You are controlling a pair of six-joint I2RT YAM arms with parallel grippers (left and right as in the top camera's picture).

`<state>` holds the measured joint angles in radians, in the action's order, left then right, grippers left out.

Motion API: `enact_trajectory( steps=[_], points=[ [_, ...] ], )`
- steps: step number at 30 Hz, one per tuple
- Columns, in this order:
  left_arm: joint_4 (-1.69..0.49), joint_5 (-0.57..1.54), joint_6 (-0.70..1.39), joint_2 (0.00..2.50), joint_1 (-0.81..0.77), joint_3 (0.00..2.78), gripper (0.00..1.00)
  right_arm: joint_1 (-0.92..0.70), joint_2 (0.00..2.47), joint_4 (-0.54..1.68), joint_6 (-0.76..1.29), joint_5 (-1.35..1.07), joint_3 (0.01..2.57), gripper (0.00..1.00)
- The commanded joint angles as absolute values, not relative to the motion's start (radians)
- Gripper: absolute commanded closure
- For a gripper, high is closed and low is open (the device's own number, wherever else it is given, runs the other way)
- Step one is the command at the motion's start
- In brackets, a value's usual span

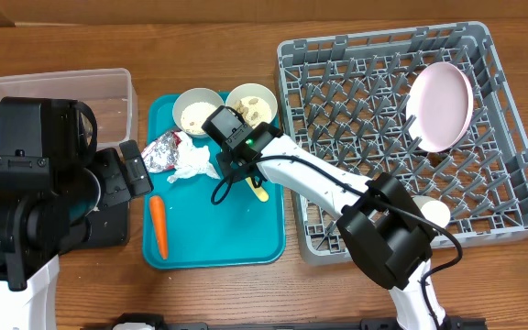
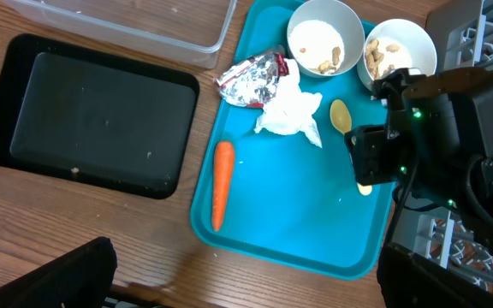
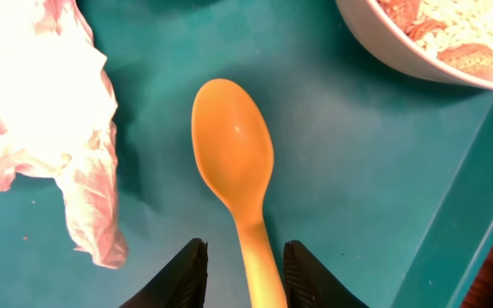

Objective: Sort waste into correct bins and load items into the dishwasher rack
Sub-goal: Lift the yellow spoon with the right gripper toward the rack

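On the teal tray (image 1: 218, 240) lies a pale-yellow spoon (image 3: 234, 145), bowl end away from me. My right gripper (image 3: 245, 248) straddles its handle, open, with a gap on each side; overhead it (image 1: 236, 176) hangs over the tray's right part. Left of the spoon lies the crumpled white napkin (image 2: 291, 111), beside it the foil wrapper (image 2: 253, 77), lower down the carrot (image 2: 222, 182). Two white bowls (image 2: 325, 34) (image 2: 398, 47) with food bits stand at the tray's far edge. My left gripper (image 2: 246, 278) is open and empty above the black tray, left of the teal one.
The grey dishwasher rack (image 1: 511, 165) fills the right side, with a pale-pink plate (image 1: 442, 105) standing among its pegs. The clear tub (image 1: 62, 92) sits at the far left. The black tray (image 2: 92, 115) lies in front of it, partly under my left arm.
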<state>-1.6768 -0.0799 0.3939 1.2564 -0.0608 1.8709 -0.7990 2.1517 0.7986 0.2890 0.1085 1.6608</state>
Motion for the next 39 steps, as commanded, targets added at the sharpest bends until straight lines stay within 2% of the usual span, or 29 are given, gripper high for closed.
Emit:
enact_trajectory(
  steps=[1,7,12,16,19,20,29,39],
  points=[
    [-1.676,-0.086,0.397,1.243,-0.054,1.868,0.0,-0.795,2.172,0.787,0.223,0.112,1.647,0.67],
    [-1.676,-0.086,0.397,1.243,-0.054,1.868,0.0,-0.795,2.193,0.779,0.208,0.111,1.644,0.62],
    [-1.676,-0.086,0.397,1.243,-0.054,1.868,0.0,-0.795,2.234,0.79,0.208,0.111,1.644,0.61],
    [-1.676,-0.086,0.397,1.243,-0.054,1.868,0.0,-0.796,2.235,0.787,0.204,0.112,1.644,0.72],
    [-1.676,-0.086,0.397,1.243,-0.054,1.868,0.0,-0.795,2.223,0.81,0.205,0.111,1.657,0.94],
    [-1.676,-0.086,0.397,1.243,-0.054,1.868,0.0,-0.795,2.217,0.825,0.207,0.111,1.666,0.96],
    [-1.676,-0.086,0.397,1.243,-0.054,1.868,0.0,-0.783,2.068,0.932,0.259,0.111,1.777,0.96],
    [-1.675,-0.086,0.397,1.243,-0.054,1.868,0.0,-0.654,1.882,0.962,0.243,0.116,1.78,0.92]
  ],
)
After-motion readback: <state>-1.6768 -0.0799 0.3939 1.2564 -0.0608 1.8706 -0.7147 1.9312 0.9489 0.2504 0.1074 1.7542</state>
